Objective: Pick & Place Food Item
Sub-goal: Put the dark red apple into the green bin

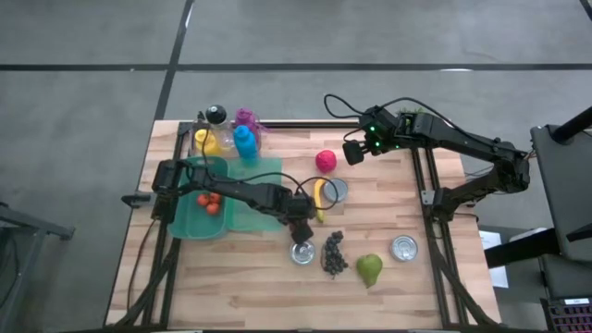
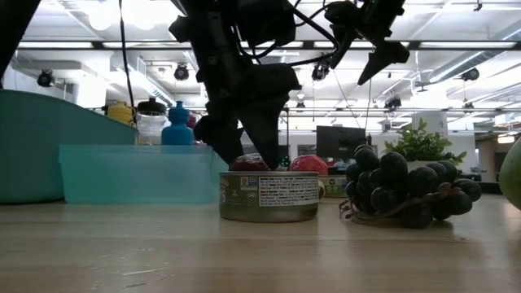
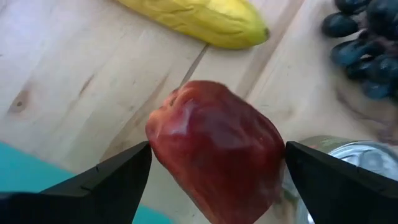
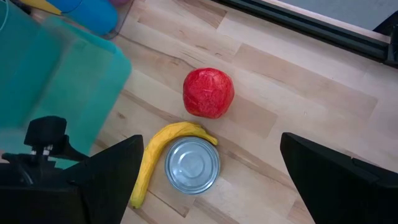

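A dark red apple [image 3: 217, 155] sits between the spread fingers of the left pincer [image 3: 217, 171], released, banana [image 3: 199, 22] just beyond.

Grey floor [image 1: 92, 37] crossed by dark lines surrounds the wooden table [image 1: 250, 287]; beyond it, bright ceiling lights [image 2: 456, 32] and a monitor [image 2: 340, 140].

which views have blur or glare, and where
Left wrist view: the red apple is soft and close, with pale sheen on its skin; the banana is sharper. Low view: bright ceiling lights wash out the top, arms read as silhouettes, the can label is crisp. Right wrist view: the teal bin edge is smeared.
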### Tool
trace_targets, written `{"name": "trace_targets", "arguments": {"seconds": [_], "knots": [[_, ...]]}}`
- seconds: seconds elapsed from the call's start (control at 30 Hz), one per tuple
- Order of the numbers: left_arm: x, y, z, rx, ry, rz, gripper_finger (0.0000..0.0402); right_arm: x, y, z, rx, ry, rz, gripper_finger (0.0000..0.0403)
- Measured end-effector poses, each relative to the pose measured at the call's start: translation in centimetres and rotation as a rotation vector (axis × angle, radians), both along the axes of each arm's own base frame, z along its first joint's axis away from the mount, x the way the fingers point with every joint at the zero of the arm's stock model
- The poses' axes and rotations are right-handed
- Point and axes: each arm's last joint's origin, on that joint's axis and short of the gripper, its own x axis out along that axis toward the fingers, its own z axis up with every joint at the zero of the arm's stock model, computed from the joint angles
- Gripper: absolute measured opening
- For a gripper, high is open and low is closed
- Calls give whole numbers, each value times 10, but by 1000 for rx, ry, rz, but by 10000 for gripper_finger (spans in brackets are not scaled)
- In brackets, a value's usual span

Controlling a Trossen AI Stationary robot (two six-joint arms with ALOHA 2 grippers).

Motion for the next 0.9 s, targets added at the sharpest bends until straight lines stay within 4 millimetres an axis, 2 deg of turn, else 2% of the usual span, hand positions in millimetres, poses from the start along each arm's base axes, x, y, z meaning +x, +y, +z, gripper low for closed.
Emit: {"name": "trace_targets", "arguments": {"seconds": [0.2, 0.67, 0.9], "knots": [[-4, 6, -1, 56, 42, 27, 372, 0, 0, 0, 0, -1, 0, 378], [-3, 10, -1, 65, 30, 55, 372, 0, 0, 0, 0, 0, 0, 378], [1, 5, 5, 114, 13, -54, 372, 0, 0, 0, 0, 0, 0, 378]]}}
